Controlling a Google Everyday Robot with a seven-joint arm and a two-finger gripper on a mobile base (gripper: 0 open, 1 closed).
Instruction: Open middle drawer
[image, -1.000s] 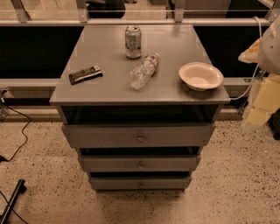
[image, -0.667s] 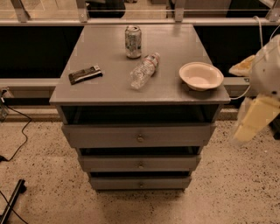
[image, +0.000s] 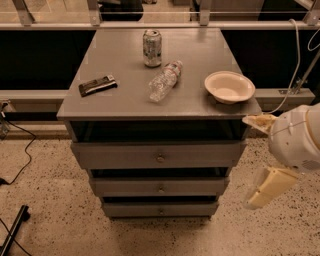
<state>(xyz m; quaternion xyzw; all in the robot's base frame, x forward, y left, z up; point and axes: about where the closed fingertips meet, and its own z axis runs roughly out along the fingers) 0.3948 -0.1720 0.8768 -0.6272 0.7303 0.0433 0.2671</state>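
The grey cabinet (image: 150, 102) has three drawers. The middle drawer (image: 130, 187) has a low flat front with a small round knob (image: 161, 189) and sits about flush with the others. The taller top drawer (image: 115, 156) is above it and the bottom drawer (image: 130, 209) below it. My gripper (image: 261, 156) hangs to the right of the cabinet, a little above the height of its top, apart from the drawers. Its two cream fingers (image: 265, 188) are spread wide and hold nothing.
On the cabinet top lie a soda can (image: 152, 48), a plastic bottle (image: 165, 81) on its side, a white bowl (image: 229, 86) near the right edge and a dark snack bar (image: 97, 85). Cables (image: 20, 150) run on the floor at left. A railing stands behind.
My arm and gripper have moved left and down, from the right edge of the view towards the cabinet's right side. The drawers have not moved.
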